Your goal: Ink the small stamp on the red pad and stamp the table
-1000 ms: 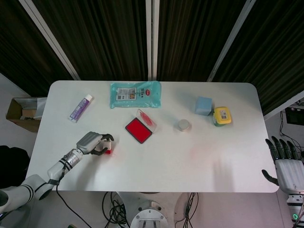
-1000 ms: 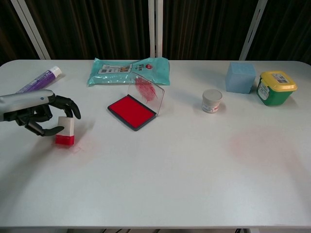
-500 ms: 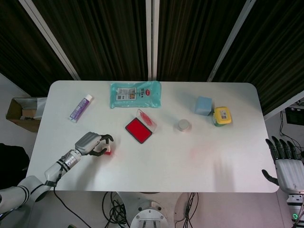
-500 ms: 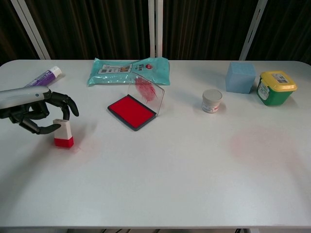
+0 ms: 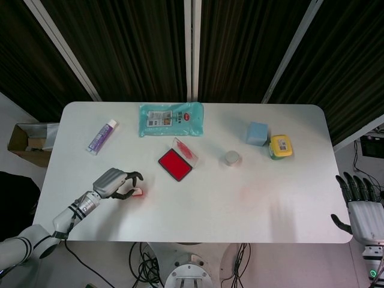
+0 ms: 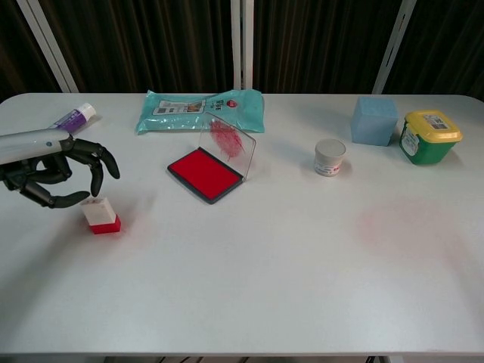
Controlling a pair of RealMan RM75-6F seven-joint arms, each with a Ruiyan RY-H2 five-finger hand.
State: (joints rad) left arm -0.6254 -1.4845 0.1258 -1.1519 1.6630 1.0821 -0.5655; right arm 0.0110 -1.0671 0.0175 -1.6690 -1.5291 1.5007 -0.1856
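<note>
Left hand [image 6: 53, 172] lifted off small stamp [image 6: 100, 215], fingers half curled, right hand [image 5: 360, 207] open, head-view only

The left hand [image 6: 53, 172] has a silver-grey metal back and slim black fingers [image 6: 97, 162], on a white-and-grey arm with dark rings. The right hand [image 5: 362, 207] matches: grey palm, black fingers.

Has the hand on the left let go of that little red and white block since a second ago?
Yes. The left hand has lifted off the small stamp, away from the red pad; the stamp now stands free.
</note>
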